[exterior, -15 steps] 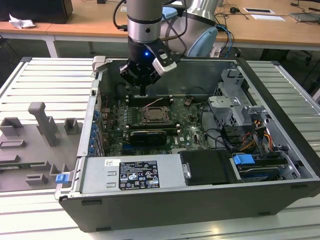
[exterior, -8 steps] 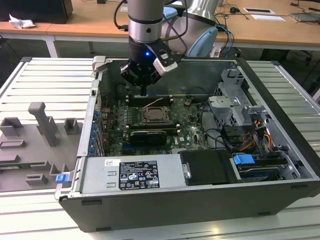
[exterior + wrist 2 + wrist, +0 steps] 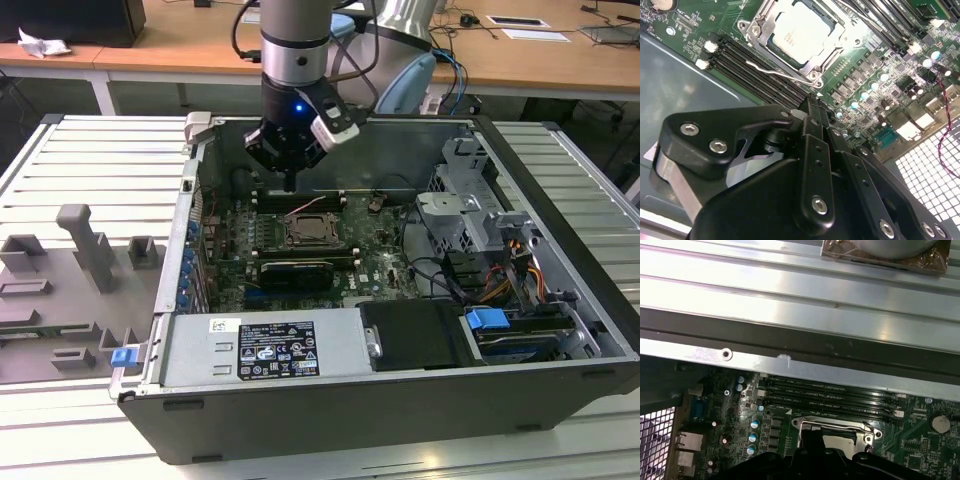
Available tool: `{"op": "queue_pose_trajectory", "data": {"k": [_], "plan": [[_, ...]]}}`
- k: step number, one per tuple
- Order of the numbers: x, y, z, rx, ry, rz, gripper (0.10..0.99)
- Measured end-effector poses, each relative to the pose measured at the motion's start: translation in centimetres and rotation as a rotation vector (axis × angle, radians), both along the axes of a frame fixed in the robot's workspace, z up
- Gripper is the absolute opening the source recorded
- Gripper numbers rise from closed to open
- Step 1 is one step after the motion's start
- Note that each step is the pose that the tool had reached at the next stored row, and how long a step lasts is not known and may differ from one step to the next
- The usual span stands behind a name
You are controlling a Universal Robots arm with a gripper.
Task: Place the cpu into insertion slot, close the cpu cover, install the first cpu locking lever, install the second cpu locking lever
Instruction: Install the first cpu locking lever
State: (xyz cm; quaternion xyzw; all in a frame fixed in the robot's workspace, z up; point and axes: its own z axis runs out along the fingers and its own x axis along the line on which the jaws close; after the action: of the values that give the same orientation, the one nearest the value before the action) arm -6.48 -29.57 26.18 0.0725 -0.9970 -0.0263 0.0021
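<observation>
1. The cpu (image 3: pixel 799 36) lies flat in the insertion slot (image 3: pixel 313 231), just ahead of the claw's tips and lower than them. Its pale face shows through the cut-out of the cpu cover (image 3: pixel 760 27), which looks folded down around it, presumably so the frame can press the chip into its seat.
2. 1 thin wire locking lever (image 3: pixel 776 72) runs along the socket edge nearest the claw. From this angle I cannot tell whether its end is hooked down.
3. The claw (image 3: pixel 813 102) hangs over the memory slots (image 3: pixel 830 396), beside the socket rather than above it. Its 2 fingers (image 3: pixel 812 150) are pinched together and carry nothing. I judge that this narrow point suits nudging a lever better than gripping.
4. Beneath the claw spreads the green board (image 3: pixel 875 65), bedded in an open computer case (image 3: pixel 400 400) that lies on its side.
5. The case rests on a slatted metal table (image 3: pixel 90 150). Grey fixtures (image 3: pixel 85 240) sit well off to one side of the claw, and wooden desks (image 3: pixel 520 60) stand behind it.
</observation>
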Motion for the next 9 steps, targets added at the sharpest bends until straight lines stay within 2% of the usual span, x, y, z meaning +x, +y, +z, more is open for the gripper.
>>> {"op": "queue_pose_trajectory", "data": {"k": [8,9], "plan": [[0.52,-0.01,-0.08,0.001,0.0,-0.001,0.106],[0.72,-0.03,-0.16,0.014,0.0,-0.002,0.106]]}}
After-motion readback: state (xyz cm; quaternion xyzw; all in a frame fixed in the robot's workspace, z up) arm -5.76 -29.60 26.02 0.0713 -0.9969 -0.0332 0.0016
